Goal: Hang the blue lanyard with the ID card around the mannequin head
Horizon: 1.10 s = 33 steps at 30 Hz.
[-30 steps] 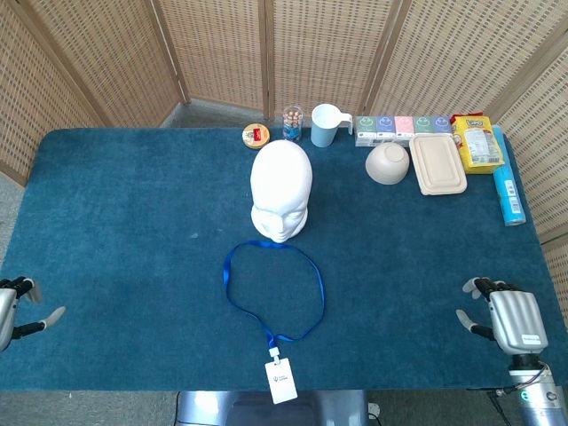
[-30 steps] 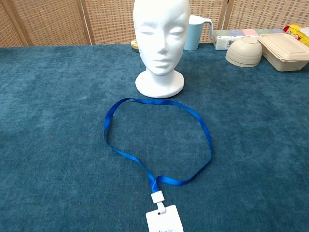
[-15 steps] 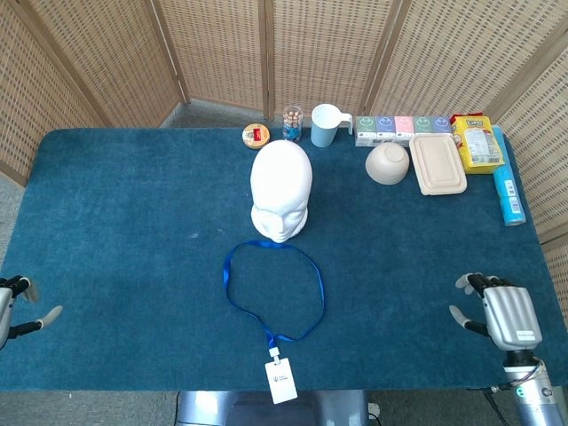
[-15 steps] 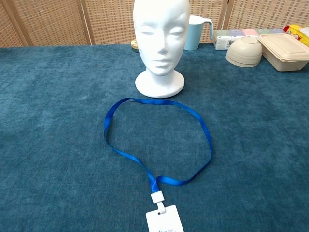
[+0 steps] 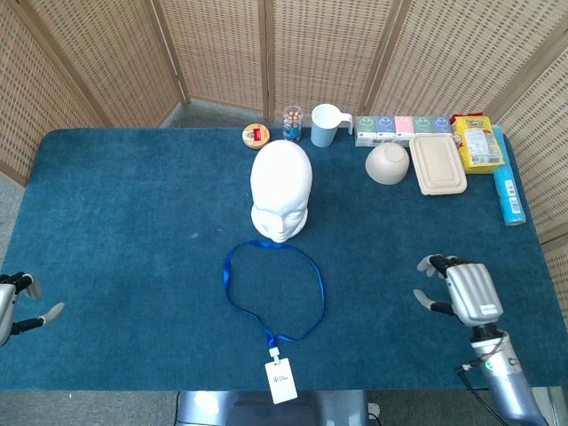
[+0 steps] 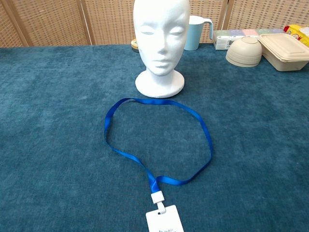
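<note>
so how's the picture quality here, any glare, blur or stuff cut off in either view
Head view: even light, sharp, soft shadows only; the left hand is cut by the frame edge, the right hand shows whole. Chest view: the mannequin head is bright but its face still reads, the lanyard is crisp, the ID card is cropped at the bottom and its print is too small to read.

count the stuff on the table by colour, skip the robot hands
white: 1, mannequin head
blue: 3, lanyard, mug, tube
beige: 2, bowl, lidded box
yellow: 1, snack bag
mixed colours: 3, round tin, bead jar, carton pack
total: 10
</note>
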{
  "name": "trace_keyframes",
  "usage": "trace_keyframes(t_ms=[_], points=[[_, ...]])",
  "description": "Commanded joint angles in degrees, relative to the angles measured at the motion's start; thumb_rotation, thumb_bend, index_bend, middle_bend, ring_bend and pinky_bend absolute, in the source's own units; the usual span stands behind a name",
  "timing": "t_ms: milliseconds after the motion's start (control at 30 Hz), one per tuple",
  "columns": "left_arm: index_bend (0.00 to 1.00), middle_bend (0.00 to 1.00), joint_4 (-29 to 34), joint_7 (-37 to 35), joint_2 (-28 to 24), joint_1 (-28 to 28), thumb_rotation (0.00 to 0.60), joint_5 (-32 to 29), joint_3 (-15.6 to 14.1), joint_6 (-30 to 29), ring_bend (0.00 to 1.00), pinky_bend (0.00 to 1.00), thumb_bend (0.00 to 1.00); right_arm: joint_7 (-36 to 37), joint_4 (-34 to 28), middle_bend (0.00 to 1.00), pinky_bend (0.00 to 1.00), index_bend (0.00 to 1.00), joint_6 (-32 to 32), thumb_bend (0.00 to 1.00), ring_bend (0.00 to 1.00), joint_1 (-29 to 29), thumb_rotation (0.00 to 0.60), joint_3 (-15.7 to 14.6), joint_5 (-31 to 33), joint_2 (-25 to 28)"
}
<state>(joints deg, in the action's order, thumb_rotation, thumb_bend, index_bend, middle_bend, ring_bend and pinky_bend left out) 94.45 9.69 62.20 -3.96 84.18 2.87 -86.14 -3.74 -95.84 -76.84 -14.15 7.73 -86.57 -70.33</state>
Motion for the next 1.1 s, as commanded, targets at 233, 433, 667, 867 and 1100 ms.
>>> trace_keyframes(t_ms=[233,433,667,867,1100], points=[[0.62,0.59,-1.29,0.29,0.43,-1.15,0.390,-1.54,0.73,1.91,0.58,0.39,0.16,-9.11,-0.03,0.55,0.72,0.43,2.38,0.27,0.70,-3.73,0.524,3.08,5.87,-7.52],[0.62,0.59,-2.43,0.39,1.23,-2.54,0.387,-2.39,1.26,3.96,0.58,0.39,0.16,-16.37,0.59,0.56,0.78,0.43,1.48,0.27,0.74,-4.69,0.522,3.76,9.25,-12.33],[0.62,0.59,-3.24,0.83,1.29,-3.98,0.387,-3.05,2.32,5.05,0.58,0.39,0.16,-22.12,0.74,0.58,0.80,0.43,2.06,0.27,0.76,-5.83,0.524,3.52,13.11,-17.25],[0.62,0.59,-3.27,1.24,1.06,-5.10,0.388,-3.21,2.96,5.77,0.58,0.39,0.16,-25.42,1.98,0.59,0.78,0.43,2.85,0.25,0.75,-7.24,0.521,3.41,14.97,-20.69],[0.62,0.59,-2.75,2.11,0.61,-6.14,0.388,-3.40,3.47,6.37,0.58,0.40,0.16,-28.04,3.38,0.57,0.67,0.43,3.07,0.24,0.68,-8.70,0.522,3.59,16.34,-24.36]])
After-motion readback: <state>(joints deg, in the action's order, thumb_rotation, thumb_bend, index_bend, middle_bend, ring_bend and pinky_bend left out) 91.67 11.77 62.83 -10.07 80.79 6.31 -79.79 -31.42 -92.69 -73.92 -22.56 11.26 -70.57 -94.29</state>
